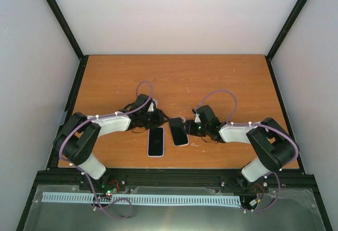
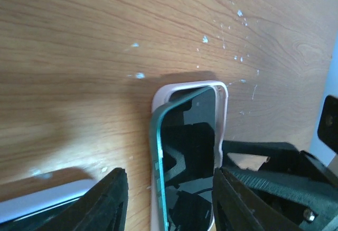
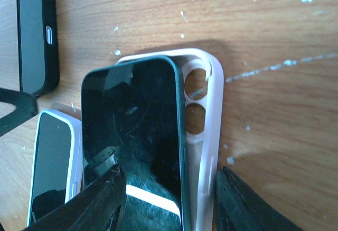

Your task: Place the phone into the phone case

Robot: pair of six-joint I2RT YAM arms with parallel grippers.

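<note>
Left gripper [image 2: 169,174] is partly open and straddles the phone [image 3: 132,120] and case [image 3: 211,99]. One black finger [image 2: 108,199] stands clear of the case wall, and the other is at or against the opposite wall. Right gripper [image 3: 170,172] straddles the same pair from the other end, jaws part-way; whether it grips cannot be told.

Table [image 1: 211,77]: orange-brown wood-grain laminate, smooth, flecked with white specks.

Left arm [image 1: 105,125] and right arm [image 1: 243,131]: white links, black joints, purple cable loops. Both are folded low and reach inward, with the wrists close together at the table's near middle.

The phone has a glossy dark screen, a teal rim and rounded corners. It lies skewed on the case, one long edge riding above the wall, not seated.

The case is a matte, pale pink-white rounded rectangle, with two round camera holes showing beside the phone.

Second phone [image 3: 50,157], in a white case, lies flat just beside. The left gripper's black wrist camera shows farther off.
</note>
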